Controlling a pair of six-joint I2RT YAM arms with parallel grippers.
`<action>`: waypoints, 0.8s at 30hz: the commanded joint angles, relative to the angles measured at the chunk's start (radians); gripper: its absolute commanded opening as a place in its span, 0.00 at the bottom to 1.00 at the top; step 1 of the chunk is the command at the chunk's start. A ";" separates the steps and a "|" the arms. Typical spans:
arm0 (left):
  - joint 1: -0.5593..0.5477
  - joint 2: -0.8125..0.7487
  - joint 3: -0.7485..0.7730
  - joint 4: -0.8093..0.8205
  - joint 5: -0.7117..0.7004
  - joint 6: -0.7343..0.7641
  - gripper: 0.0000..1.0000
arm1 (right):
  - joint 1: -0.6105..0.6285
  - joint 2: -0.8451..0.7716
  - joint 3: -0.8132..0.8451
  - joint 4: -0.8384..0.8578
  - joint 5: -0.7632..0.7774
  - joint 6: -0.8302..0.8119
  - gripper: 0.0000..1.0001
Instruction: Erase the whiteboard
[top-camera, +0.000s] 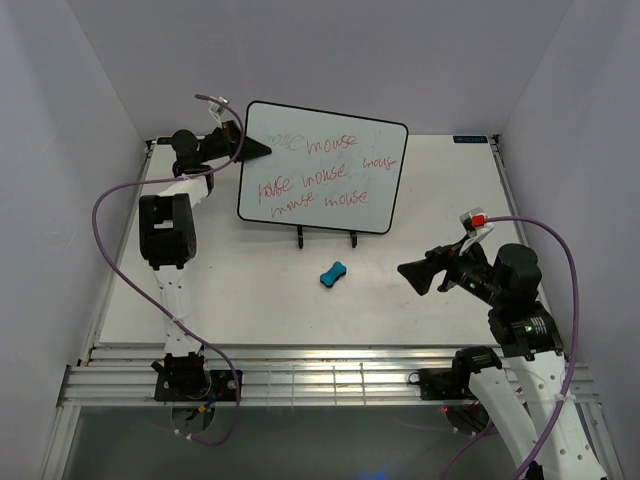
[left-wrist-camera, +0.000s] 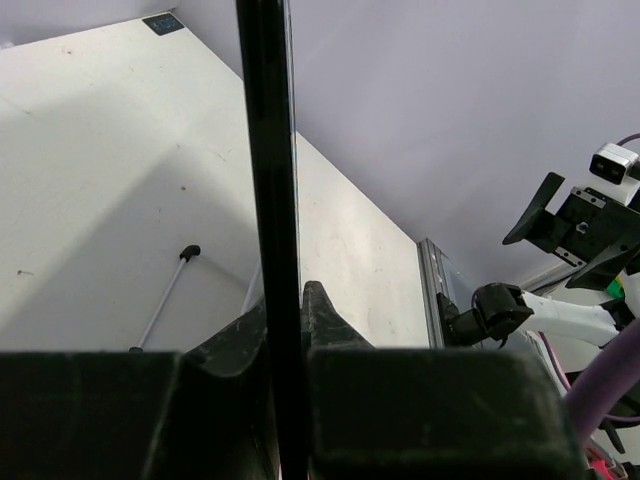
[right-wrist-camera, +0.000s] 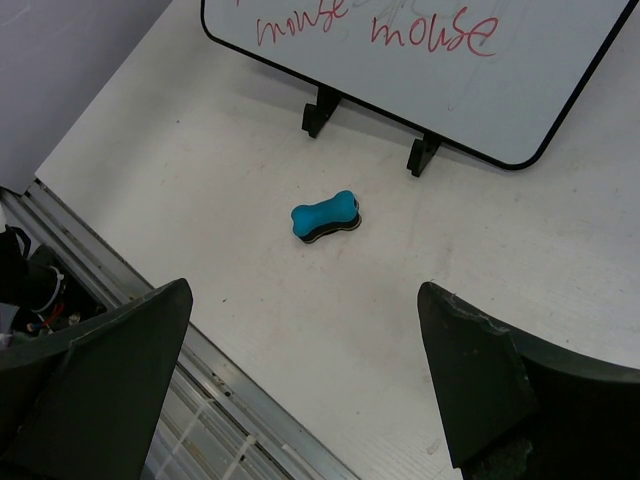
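We see the whiteboard (top-camera: 322, 168) with red "mouse" scrawls at upper centre of the top view, propped on a black stand (top-camera: 326, 238) on the white table (top-camera: 240, 290), left gripper (top-camera: 262, 150) pinching its left edge, right gripper (top-camera: 415, 275) spread wide at lower right, blue eraser (top-camera: 333, 272) just below the stand, pale lavender walls (top-camera: 400, 60) around.

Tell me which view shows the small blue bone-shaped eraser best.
Right wrist: the small blue bone-shaped eraser lies close, central and unobstructed. Top external shows the eraser whole but only small. Left wrist does not show it.

Eraser (top-camera: 333, 272) on table (top-camera: 250, 295), before whiteboard (top-camera: 322, 165)
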 joint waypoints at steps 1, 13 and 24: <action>-0.015 -0.134 0.067 -0.043 -0.141 0.024 0.00 | 0.005 -0.013 -0.003 0.041 0.013 0.011 0.99; -0.072 -0.171 0.231 -0.083 -0.251 -0.124 0.00 | 0.005 -0.010 0.011 0.023 0.067 -0.009 0.98; -0.061 -0.699 -0.271 -0.288 -0.435 0.175 0.00 | 0.005 0.111 0.039 -0.019 0.119 0.072 0.90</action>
